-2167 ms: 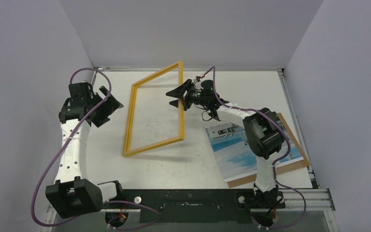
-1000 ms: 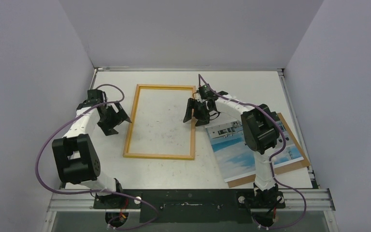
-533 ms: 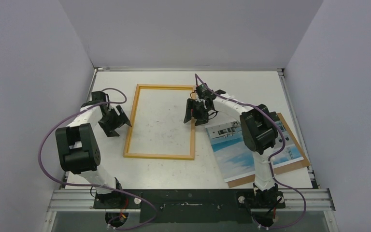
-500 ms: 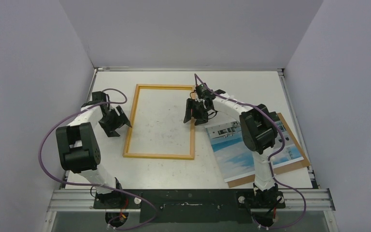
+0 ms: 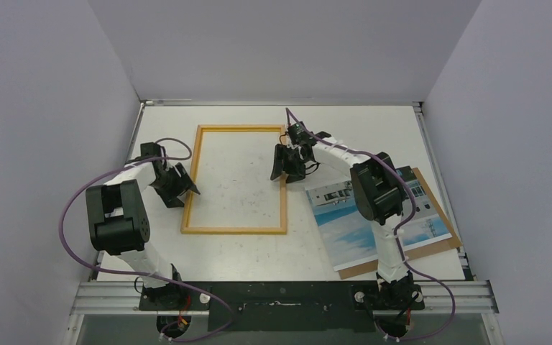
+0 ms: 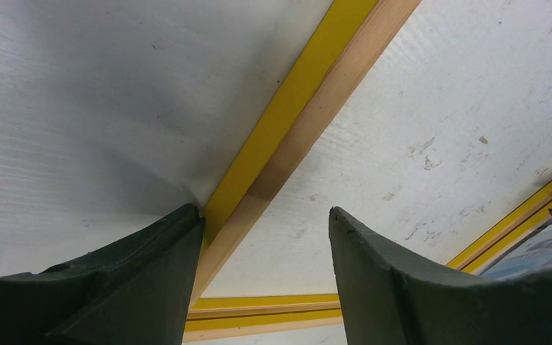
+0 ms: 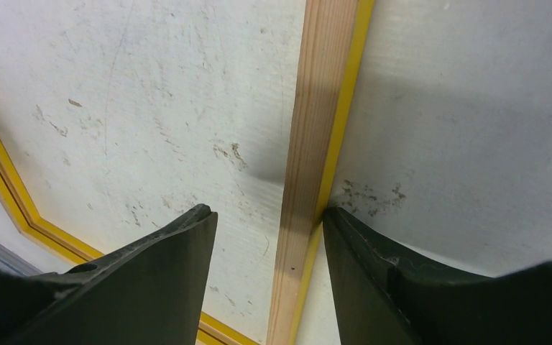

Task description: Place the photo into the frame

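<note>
I see the frame (image 5: 233, 231) lying flat on the counter (image 5: 359, 129), its long axis running from the near edge toward the far wall and leaning slightly left at the near end. Only scuffed counter shows through its opening.

The photo (image 5: 345, 233) is outside the frame, just right of its near right corner. It lies picture side up on the brown backing board (image 5: 437, 249), long axis roughly left to right and skewed against the frame.

My left end effector (image 5: 181, 188) sits low over the frame's left rail. In the left wrist view its fingers (image 6: 151, 273) are spread, with the rail between them and one tip against the yellow edge.

My right end effector (image 5: 282, 162) is over the right rail, fingers (image 7: 402, 287) likewise apart and straddling the wood, one tip at its yellow side.
</note>
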{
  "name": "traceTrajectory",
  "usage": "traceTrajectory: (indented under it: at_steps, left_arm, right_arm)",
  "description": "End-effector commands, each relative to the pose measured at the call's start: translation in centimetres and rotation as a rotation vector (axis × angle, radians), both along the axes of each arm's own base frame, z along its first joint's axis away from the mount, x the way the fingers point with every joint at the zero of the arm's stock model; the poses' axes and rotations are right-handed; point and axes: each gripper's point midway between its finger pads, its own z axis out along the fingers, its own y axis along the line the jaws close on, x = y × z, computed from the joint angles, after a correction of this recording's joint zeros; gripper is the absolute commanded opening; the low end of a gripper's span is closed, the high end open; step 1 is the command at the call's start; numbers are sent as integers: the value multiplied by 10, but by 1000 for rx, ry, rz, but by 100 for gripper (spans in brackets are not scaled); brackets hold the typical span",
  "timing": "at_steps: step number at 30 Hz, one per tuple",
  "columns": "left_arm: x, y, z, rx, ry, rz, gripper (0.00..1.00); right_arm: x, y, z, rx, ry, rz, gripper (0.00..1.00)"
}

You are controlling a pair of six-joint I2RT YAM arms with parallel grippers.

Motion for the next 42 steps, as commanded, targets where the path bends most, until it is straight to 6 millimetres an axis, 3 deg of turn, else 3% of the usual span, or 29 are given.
traceTrajectory:
  at_steps: [1, 7, 13, 17, 21, 26, 30, 33, 36, 42]
  left_arm:
    - [13, -11, 8, -58, -88, 33, 62]
    - [15, -7, 17, -38, -111, 48, 62]
    - [13, 22, 44, 139, -105, 16, 70]
    - [13, 25, 65, 167, -131, -11, 73]
    - [13, 2, 85, 77, -209, -72, 79]
    - [8, -35, 112, -14, -298, -146, 90]
    - [1, -74, 125, -57, -349, -253, 94]
    - [-8, -106, 132, -88, -362, -375, 95]
    - [-17, -127, 137, -153, -366, -420, 95]
    - [-44, -174, 149, -271, -394, -498, 95]
  right_arm:
    - [32, 17, 24, 75, -112, 29, 57]
    - [49, -1, 32, 4, -161, 13, 63]
    - [64, -55, 67, -74, -236, -92, 68]
    - [57, -101, 91, -157, -273, -146, 68]
    - [34, -150, 103, -269, -271, -215, 69]
    - [-6, -204, 103, -401, -250, -297, 72]
    - [-33, -229, 95, -456, -215, -340, 74]
    - [-54, -240, 82, -448, -158, -378, 75]
    - [-73, -249, 71, -422, -105, -431, 76]
    - [-119, -275, 54, -478, -35, -548, 88]
